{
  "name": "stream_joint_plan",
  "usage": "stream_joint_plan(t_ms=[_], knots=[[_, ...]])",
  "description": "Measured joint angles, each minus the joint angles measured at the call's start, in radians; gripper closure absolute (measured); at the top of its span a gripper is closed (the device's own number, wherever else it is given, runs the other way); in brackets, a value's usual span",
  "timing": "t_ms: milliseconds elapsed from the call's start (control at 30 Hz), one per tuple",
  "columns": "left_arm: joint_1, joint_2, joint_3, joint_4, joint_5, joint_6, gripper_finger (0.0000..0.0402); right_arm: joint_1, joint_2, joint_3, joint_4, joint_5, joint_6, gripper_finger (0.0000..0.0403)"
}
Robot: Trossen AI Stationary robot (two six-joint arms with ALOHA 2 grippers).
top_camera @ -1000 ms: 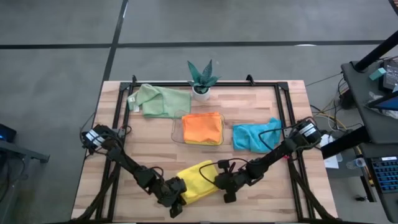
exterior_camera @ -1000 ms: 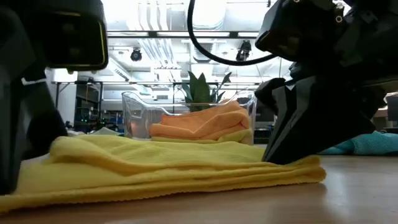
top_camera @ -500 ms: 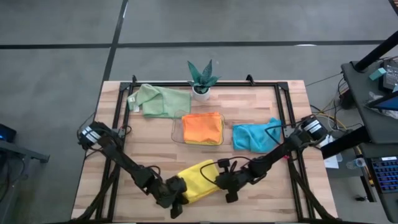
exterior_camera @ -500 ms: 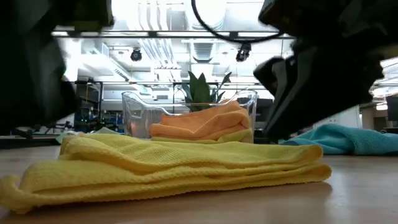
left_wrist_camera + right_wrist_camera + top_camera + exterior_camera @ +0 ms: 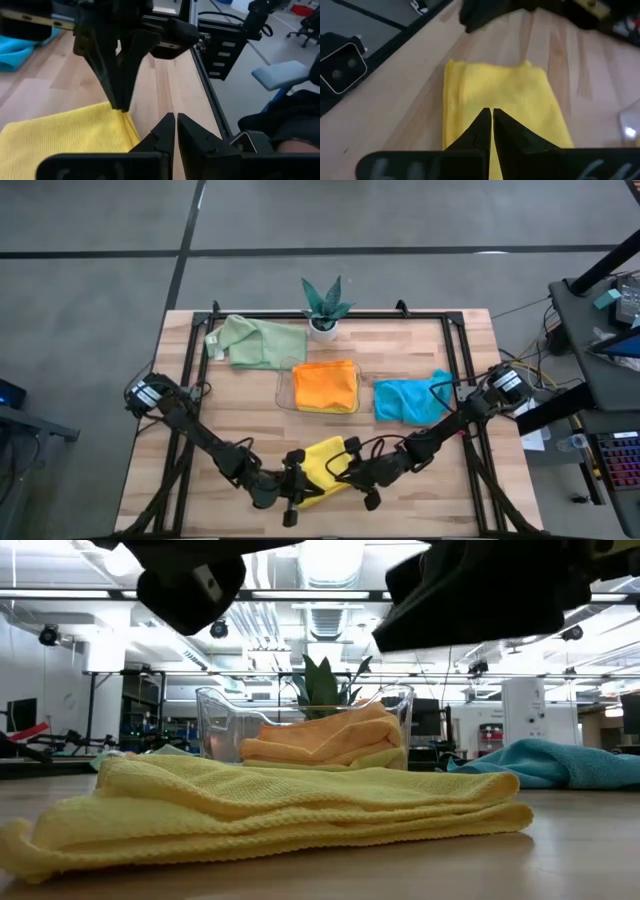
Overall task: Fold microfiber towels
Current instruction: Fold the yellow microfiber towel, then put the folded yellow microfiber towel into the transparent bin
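We see the left gripper [image 5: 291, 489] raised over the table's near edge, fingers pressed together and empty, hanging at the yellow towel's [image 5: 322, 470] left end. That towel lies folded near the front middle of the table [image 5: 250, 415]; we judge it light, limp and clingy, best pinched at a corner or along a free edge. The right gripper [image 5: 352, 474], likewise closed on nothing, hovers just above the towel's right end, its arm stretched low from the right.
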Motion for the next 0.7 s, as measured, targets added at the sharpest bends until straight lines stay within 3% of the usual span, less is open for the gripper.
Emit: stream_joint_plan(t_ms=[700], knots=[[0.052,0.000,-0.028,0.010,-0.051,-0.033,0.0396,-0.010,0.000,-0.009,0.074,0.017,-0.048,0.0390]])
